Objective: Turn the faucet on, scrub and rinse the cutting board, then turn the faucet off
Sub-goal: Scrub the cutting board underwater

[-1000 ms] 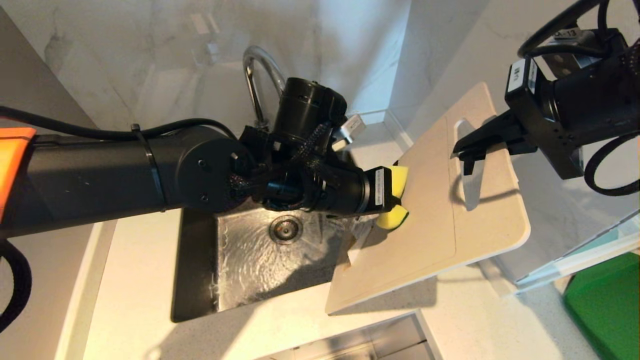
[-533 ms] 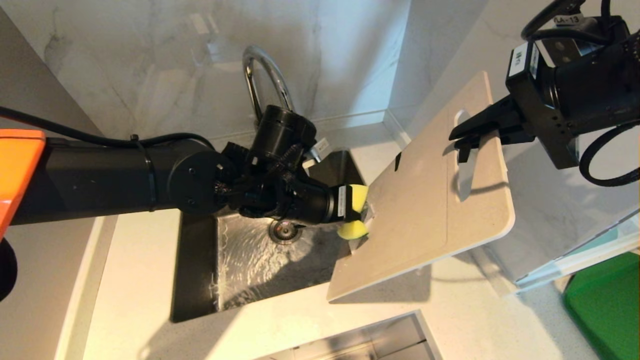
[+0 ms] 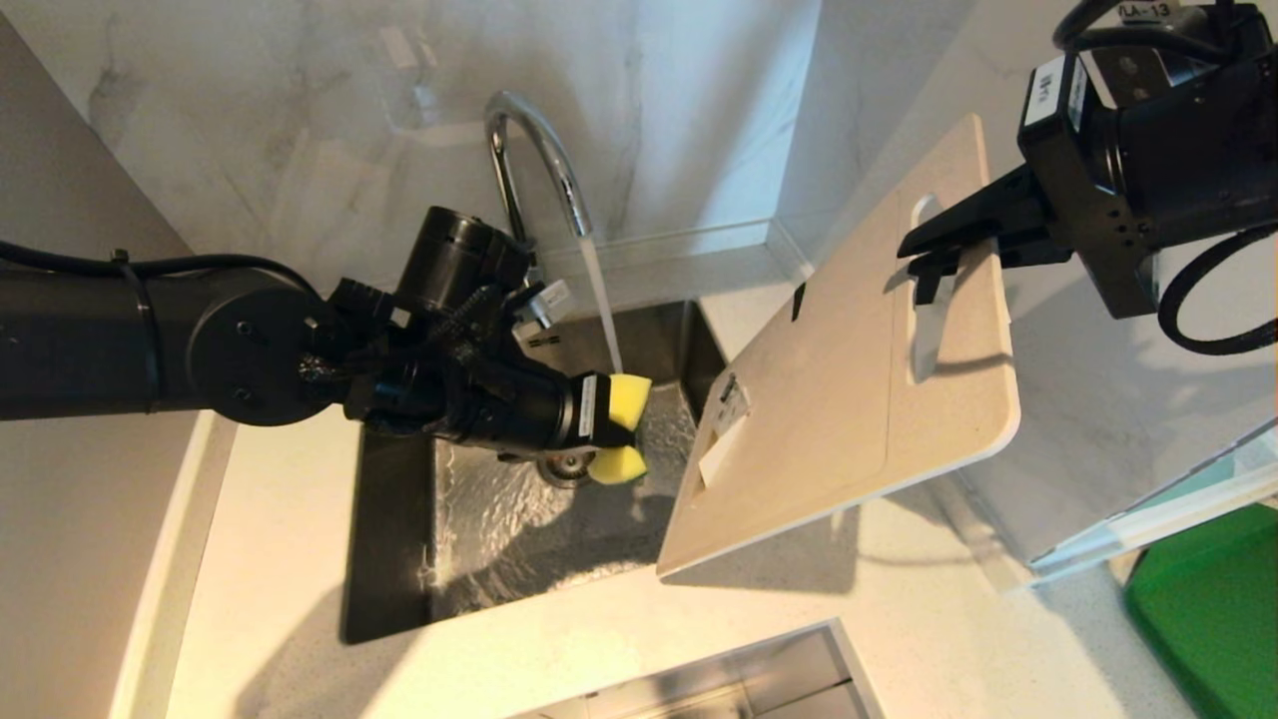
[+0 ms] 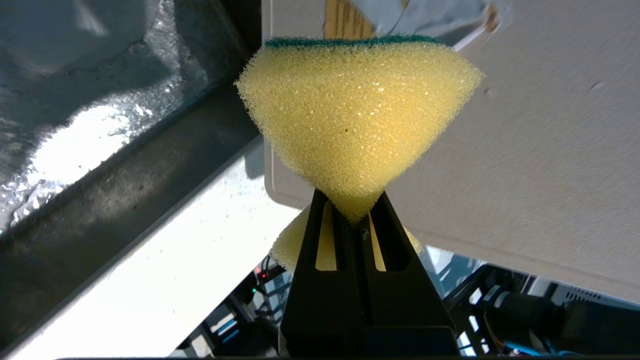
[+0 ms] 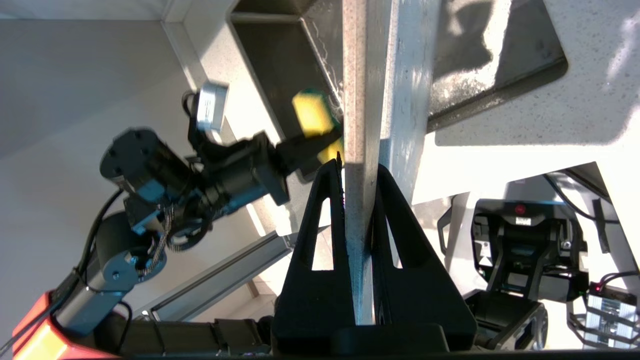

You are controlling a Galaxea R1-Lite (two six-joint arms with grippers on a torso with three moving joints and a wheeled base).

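Sink (image 3: 394,559): dark steel basin set in a pale speckled counter (image 3: 759,659), wet floor, drain partly hidden behind the left arm.

Faucet (image 3: 529,135): chrome gooseneck at 12 o'clock of the sink, against the marble wall. Water (image 3: 602,300) runs from its spout in a thin stream down into the basin.

Board (image 3: 849,399): pale beige, rounded corners, held off the counter and tilted, its lower corner toward 6 o'clock over the sink's front rim, its handle end up toward 1 o'clock. It stands at 3 o'clock of the sink. A paper label (image 3: 724,434) sits on the face near the sink-side edge, with a small dark notch on that edge above it.

Right gripper (image 3: 924,262): at the board's upper end beside the handle hole, jaws clenched on the board's edge; in the right wrist view (image 5: 357,172) the board (image 5: 367,100) passes edge-on between the two fingers.

Left gripper (image 3: 609,431): over the basin, at 9 o'clock of the board and apart from it, pointing at the board's face. Jaws squeezed tight on a yellow sponge (image 3: 627,401), which bulges out on both sides of the fingers; the left wrist view shows its green scouring side (image 4: 350,42) turned to the board (image 4: 540,150).

Mat (image 3: 1213,599): green, on the counter at 4 o'clock of the board, well apart.
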